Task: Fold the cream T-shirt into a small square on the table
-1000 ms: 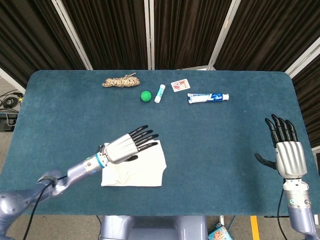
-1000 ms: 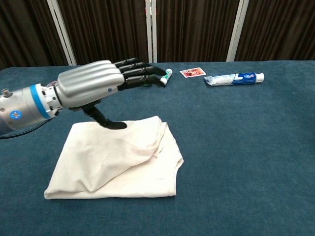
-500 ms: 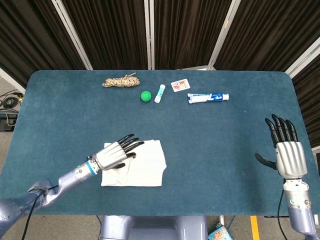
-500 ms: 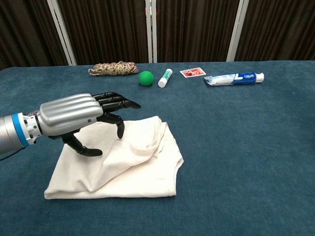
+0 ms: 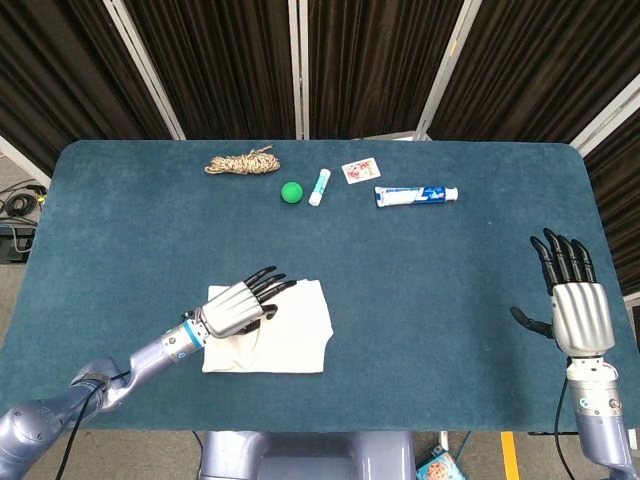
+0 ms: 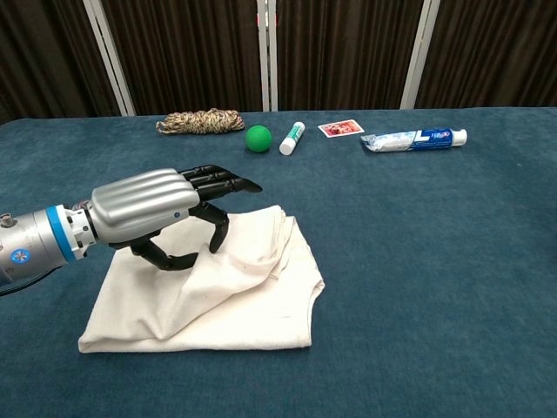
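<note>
The cream T-shirt (image 5: 290, 340) (image 6: 244, 283) lies folded into a rough rectangle near the table's front edge, left of centre, with a raised crease along its right side. My left hand (image 5: 236, 306) (image 6: 152, 209) hovers palm down over the shirt's far-left part. Most of its fingers stretch out, while the thumb and one finger curl down to the cloth; no fold is visibly pinched between them. My right hand (image 5: 572, 300) is held level and open at the table's right edge, far from the shirt, and appears only in the head view.
Along the far side lie a coil of rope (image 5: 241, 162) (image 6: 199, 121), a green ball (image 5: 291, 192) (image 6: 258, 138), a white and green stick (image 5: 319, 186) (image 6: 291, 138), a playing card (image 5: 360, 170) (image 6: 340, 128) and a toothpaste tube (image 5: 416, 195) (image 6: 413, 138). Blue cloth covers the table (image 5: 450, 300).
My left hand dropped from high above the shirt and drew back toward its left part. Its thumb and one finger now curl down onto the cloth. The right hand has stayed still.
</note>
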